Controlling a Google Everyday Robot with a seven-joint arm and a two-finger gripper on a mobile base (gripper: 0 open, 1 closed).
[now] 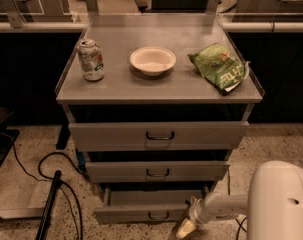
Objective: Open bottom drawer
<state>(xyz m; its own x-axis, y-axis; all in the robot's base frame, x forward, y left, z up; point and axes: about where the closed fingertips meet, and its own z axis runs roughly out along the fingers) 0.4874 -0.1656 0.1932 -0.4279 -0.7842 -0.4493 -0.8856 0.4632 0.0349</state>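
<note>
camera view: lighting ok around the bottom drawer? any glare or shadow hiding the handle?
Camera view: warm amber cast, no strong glare. Dark shadow fills the gaps between the drawer fronts, but the bottom drawer front and its handle are lit and readable. The end effector, at that drawer's right front corner, reads bright.

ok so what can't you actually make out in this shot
Camera view:
- Inside of the flat grey bottom drawer: dark, shadowed under the grey middle drawer.
- Whether the pale two-finger gripper, low by that drawer's right end, touches the drawer front: cannot tell.
- The white robot body: cut off by the right and bottom edges.
</note>
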